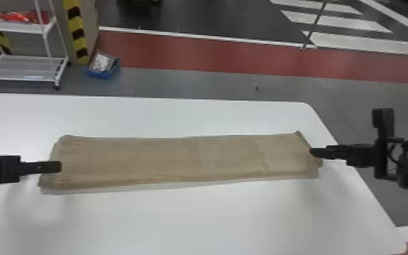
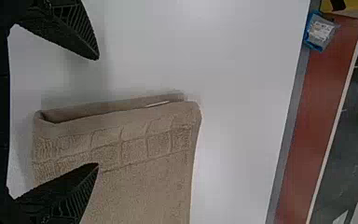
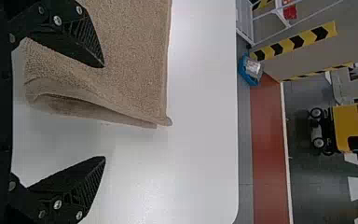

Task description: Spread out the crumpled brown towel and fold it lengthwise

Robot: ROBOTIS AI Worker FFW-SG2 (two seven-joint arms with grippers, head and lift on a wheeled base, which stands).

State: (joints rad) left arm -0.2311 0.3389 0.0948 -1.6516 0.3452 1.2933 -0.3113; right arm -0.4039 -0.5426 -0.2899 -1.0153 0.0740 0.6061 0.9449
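Lengthwise fold likely done, our black two-fingered left tool (image 2: 98, 112) and matching right tool (image 3: 105, 112) gape empty by the long brown cloth towel (image 1: 179, 157); withdrawal next.

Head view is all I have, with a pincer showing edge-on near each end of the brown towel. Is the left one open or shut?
Observer: Open. In the left wrist view, the two fingers of the left pincer stand wide apart.
Operator: And the one on the right?
Observer: Open too. The right wrist view shows the right pincer with its fingers well apart.
Operator: Do the layers lie tight together at the left end?
Observer: Not quite. The left wrist view shows a narrow gap between the layers of the towel at that end.
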